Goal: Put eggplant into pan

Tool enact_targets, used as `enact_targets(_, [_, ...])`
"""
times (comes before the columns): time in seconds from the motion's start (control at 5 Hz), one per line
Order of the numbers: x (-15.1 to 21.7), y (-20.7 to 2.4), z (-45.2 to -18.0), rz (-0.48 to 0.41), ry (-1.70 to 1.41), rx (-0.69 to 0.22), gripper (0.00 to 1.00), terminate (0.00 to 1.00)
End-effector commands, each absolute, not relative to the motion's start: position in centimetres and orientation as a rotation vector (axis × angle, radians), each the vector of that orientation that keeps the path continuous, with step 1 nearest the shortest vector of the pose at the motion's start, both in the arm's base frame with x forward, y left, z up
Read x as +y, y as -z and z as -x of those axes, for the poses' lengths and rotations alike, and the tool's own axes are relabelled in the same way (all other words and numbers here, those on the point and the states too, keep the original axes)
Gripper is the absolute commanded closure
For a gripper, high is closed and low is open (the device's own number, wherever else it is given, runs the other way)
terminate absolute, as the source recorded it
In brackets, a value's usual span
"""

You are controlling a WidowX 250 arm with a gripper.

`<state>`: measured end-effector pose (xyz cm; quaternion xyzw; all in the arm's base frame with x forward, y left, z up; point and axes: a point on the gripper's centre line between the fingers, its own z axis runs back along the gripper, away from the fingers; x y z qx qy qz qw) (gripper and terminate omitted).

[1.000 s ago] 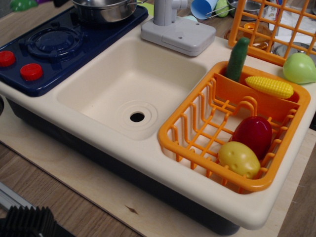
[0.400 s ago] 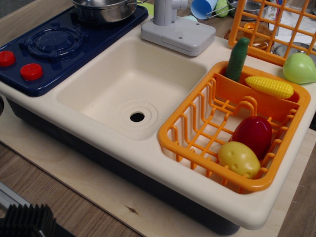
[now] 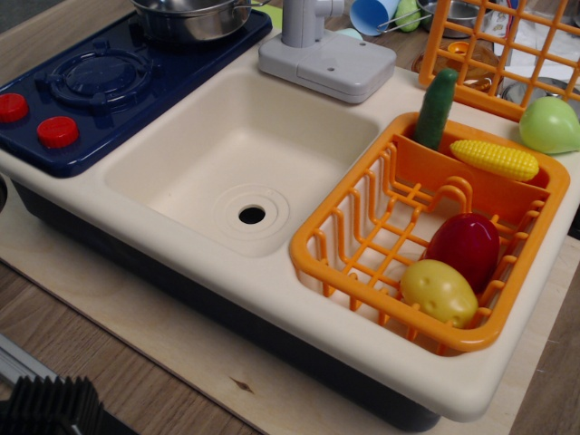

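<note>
Eggplant not visible; locate it before reaching. Pan (image 3: 192,20) sits at 11 o'clock on stove (image 3: 100,82). Gripper partly in view at bottom left; jaw state unknown.

From my remote seat I see a round shiny silver metal pan (image 3: 192,18) at 11 o'clock, mirror-bright. The cream plastic sink basin (image 3: 237,154) looks smooth and satin. At 4 o'clock, an orange plastic lattice basket (image 3: 337,237) is glossy, as are the dark red oval plastic toy (image 3: 465,248) and yellow plastic potato (image 3: 439,291). The pale wooden board (image 3: 208,362) below looks matt and grained.
</note>
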<state>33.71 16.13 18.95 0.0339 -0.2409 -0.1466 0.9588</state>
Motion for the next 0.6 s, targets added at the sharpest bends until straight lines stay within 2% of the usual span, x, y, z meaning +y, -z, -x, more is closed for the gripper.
enact_targets(0.0, [15.64,-20.63,-33.82,-0.085,0.312,-0.573,0.0,0.0])
enact_targets(0.2, [15.64,-20.63,-33.82,-0.085,0.312,-0.573,0.0,0.0])
enact_targets(0.4, [15.64,-20.63,-33.82,-0.085,0.312,-0.573,0.0,1.0])
